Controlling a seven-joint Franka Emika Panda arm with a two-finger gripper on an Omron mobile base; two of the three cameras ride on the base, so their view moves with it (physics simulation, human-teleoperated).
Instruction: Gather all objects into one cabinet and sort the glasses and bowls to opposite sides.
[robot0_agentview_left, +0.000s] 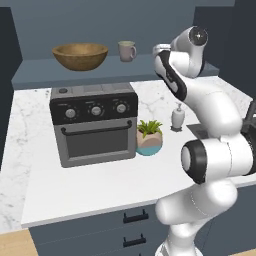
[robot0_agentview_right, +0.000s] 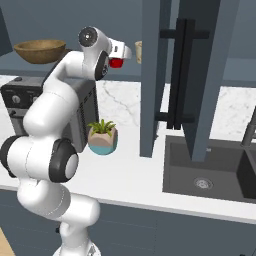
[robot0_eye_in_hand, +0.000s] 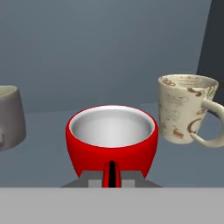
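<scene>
Visibly two mugs (robot0_eye_in_hand: 186, 109), one red cup (robot0_eye_in_hand: 111, 142).

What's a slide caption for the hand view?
Claw shut on the red cup, held over the cabinet shelf between the greyish-pink mug and the beige mug.

Upright red cup (robot0_eye_in_hand: 111, 142) between greyish-pink mug (robot0_eye_in_hand: 9, 116) and beige mug (robot0_eye_in_hand: 186, 109).

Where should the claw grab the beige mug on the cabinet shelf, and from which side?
Probably by the rim wall of the beige mug, coming from the front. It stands upright, mouth open, its handle off to one side, with a gap between it and the red cup.
</scene>
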